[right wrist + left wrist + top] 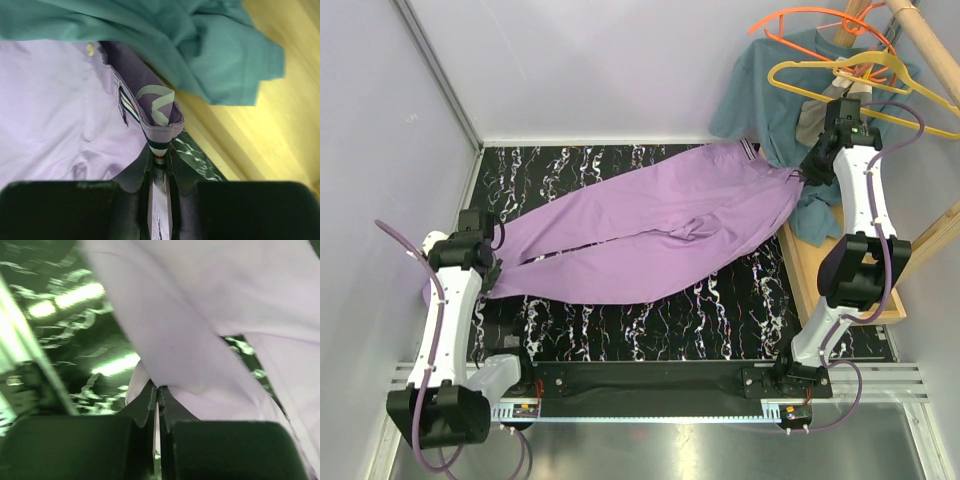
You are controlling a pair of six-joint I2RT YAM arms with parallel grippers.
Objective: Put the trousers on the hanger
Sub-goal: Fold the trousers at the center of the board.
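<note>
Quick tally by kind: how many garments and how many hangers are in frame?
Garments: 3 (lilac trousers, teal shirt, grey garment)
Hangers: 2 (yellow hanger, orange hanger)
Total: 5

I read the trousers [650,235] as plain lilac. Their waistband [158,148] is striped white and dark, with one red band. The hanger [807,64] is yellow and the second hanger [800,12] is orange. The shirt [765,95] is teal. The surface [720,315] is black with white marbling.
</note>
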